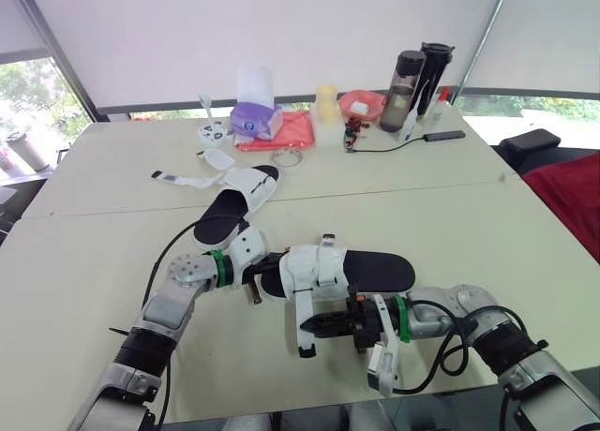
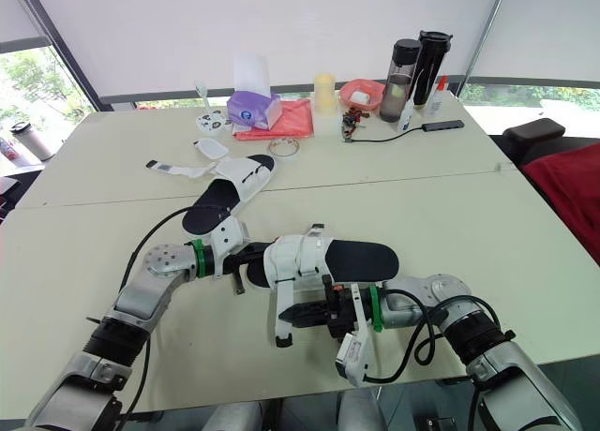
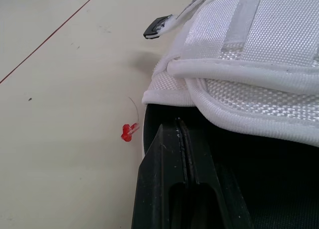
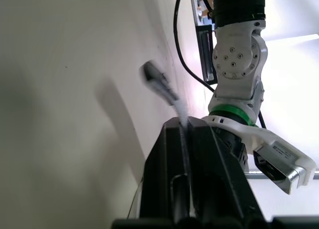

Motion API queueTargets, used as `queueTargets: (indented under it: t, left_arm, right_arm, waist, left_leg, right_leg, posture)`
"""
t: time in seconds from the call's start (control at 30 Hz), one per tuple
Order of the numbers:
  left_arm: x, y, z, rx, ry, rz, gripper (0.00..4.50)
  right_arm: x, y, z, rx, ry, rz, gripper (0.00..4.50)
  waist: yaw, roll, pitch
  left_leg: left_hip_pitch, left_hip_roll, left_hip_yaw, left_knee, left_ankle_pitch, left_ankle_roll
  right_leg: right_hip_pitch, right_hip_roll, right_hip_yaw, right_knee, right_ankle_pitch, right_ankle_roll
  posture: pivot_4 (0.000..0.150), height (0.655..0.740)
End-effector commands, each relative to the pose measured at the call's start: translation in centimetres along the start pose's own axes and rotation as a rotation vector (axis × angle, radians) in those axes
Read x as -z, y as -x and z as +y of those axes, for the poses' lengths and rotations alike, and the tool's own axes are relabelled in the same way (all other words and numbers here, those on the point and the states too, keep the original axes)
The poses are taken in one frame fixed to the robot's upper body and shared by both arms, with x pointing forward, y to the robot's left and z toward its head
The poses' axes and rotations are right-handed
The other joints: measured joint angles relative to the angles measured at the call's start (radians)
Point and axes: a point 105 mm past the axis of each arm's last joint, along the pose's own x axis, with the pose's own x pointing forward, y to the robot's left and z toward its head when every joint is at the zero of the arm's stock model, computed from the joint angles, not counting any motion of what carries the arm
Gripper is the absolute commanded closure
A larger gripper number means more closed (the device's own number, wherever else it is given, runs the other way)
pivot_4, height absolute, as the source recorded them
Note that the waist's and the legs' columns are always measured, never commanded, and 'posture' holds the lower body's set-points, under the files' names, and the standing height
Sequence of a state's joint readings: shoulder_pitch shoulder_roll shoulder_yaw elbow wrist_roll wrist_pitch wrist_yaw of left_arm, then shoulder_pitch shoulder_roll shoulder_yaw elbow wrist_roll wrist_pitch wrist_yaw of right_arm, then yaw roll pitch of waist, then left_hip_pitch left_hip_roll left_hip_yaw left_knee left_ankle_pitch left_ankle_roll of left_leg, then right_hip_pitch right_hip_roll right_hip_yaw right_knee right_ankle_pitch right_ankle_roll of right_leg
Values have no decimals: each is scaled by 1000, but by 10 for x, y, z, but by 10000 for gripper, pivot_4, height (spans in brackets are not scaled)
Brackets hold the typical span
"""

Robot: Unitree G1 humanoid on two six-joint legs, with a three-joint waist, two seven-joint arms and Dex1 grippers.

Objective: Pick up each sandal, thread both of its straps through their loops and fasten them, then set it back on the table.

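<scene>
Two cream tables (image 1: 487,234) are butted together, with one seam running across between them. There are 2 sandals, both with black soles and white uppers. The near sandal (image 1: 375,270) lies on the front table between the two arms, with its toe pointing to the robot's left. The far sandal (image 1: 223,215) lies flat across the seam, apart from both grippers, with its white straps undone and spread out toward the left. The left gripper (image 1: 255,279) is at the toe end of the near sandal, touching its black rim; its fingers (image 3: 164,159) are pressed together, and I cannot tell whether anything is pinched between them. The right gripper (image 1: 319,325) is just in front of the near sandal with its fingers (image 4: 169,159) clenched on 1 loose white strap (image 1: 302,314). That strap runs from the sandal's upper toward the robot, and its dark tip sticks out past the fingertips. At the back of the far table there is 1 red cloth (image 1: 291,131), 2 dark tall bottles (image 1: 403,91) side by side, 1 purple tissue box (image 1: 253,120) on the cloth's left end, 1 red bowl (image 1: 361,104), 1 pale yellow cup (image 1: 326,103), 1 black cable (image 1: 394,148), 1 small white bottle (image 1: 439,108) and 1 thin ring (image 1: 287,157) in front of the cloth. One tiny red bit (image 3: 128,132) sits on the table just beside the near sandal's toe.
</scene>
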State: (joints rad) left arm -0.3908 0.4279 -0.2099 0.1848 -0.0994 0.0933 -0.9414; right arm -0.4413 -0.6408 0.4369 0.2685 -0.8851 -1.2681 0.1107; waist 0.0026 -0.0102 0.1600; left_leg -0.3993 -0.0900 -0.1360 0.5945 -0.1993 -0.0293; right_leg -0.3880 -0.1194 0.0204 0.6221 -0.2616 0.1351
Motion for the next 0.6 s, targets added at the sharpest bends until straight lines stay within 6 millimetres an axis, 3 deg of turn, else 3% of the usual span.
queueTargets:
  t: [0.03, 0.1, 0.17, 0.37, 0.47, 0.6]
  left_arm:
    - [28, 0, -17, 58, 77, 86, 45000]
    - [28, -1, -17, 60, 77, 86, 45000]
    - [27, -3, -15, 55, 85, 78, 45000]
    - [25, -8, -13, 57, 84, 68, 45000]
    - [27, -8, -15, 63, 82, 70, 45000]
    - [27, -10, -15, 66, 80, 68, 45000]
  right_arm:
    - [17, 0, -35, 157, 14, 70, 44708]
    - [21, 0, -46, 192, 17, 88, 44708]
    - [28, 0, -76, 278, -6, 113, 44708]
    - [34, 3, -120, 395, -340, 170, 44708]
    - [33, 6, -128, 413, -457, 168, 44708]
    - [33, 3, -111, 364, -745, 179, 44708]
  waist:
    - [-1, 0, 0]
    - [-1, 0, 0]
    - [-2, 0, 0]
    - [9, 0, 0]
    - [9, 0, 0]
    - [10, 0, 0]
  left_leg:
    - [0, 0, 0, 0, 0, 0]
    - [0, 1, 0, 0, 0, 0]
    - [1, 1, 0, 0, 0, 0]
    - [1, 1, -1, 1, 0, 0]
    - [0, 1, -1, 1, 0, 0]
    - [-1, 1, -1, 1, 0, 0]
  right_leg:
    - [0, 0, 0, 0, 0, 0]
    - [0, 0, 1, 1, 0, 0]
    - [0, 0, 1, 1, 0, 0]
    - [1, 0, 0, 1, 0, 0]
    - [1, 0, 0, 0, 0, 0]
    - [-1, 0, 0, 0, 0, 0]
  posture:
    - [1500, 7400]
    - [1500, 7400]
    - [1500, 7400]
    - [1500, 7400]
    - [1500, 7400]
    - [1500, 7400]
